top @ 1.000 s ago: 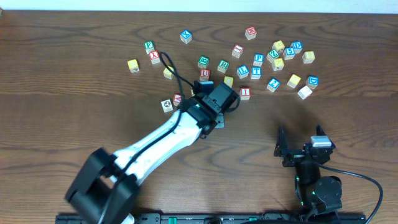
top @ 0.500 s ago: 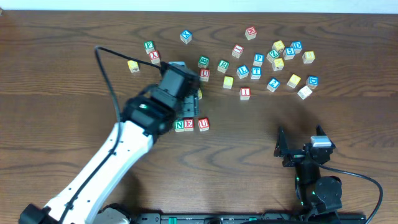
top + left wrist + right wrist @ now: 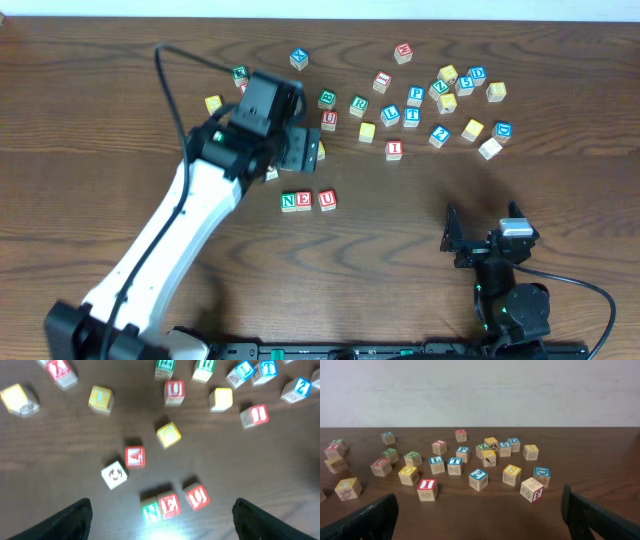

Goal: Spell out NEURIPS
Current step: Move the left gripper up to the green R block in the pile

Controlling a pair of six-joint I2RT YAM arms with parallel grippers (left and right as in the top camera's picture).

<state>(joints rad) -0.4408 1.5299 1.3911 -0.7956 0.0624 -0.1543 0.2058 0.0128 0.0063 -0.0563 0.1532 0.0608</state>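
Left gripper [image 3: 161,510] withdrawn, green N [image 3: 289,201], red E [image 3: 304,200], red U [image 3: 327,199] aligned

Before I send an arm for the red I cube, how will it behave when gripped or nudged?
The red I cube looks like rigid wood, so it probably won't squash or flex in a grip. Sitting flat on the table, it should slide rather than roll if nudged. Being small, it is likely light and may skid easily.
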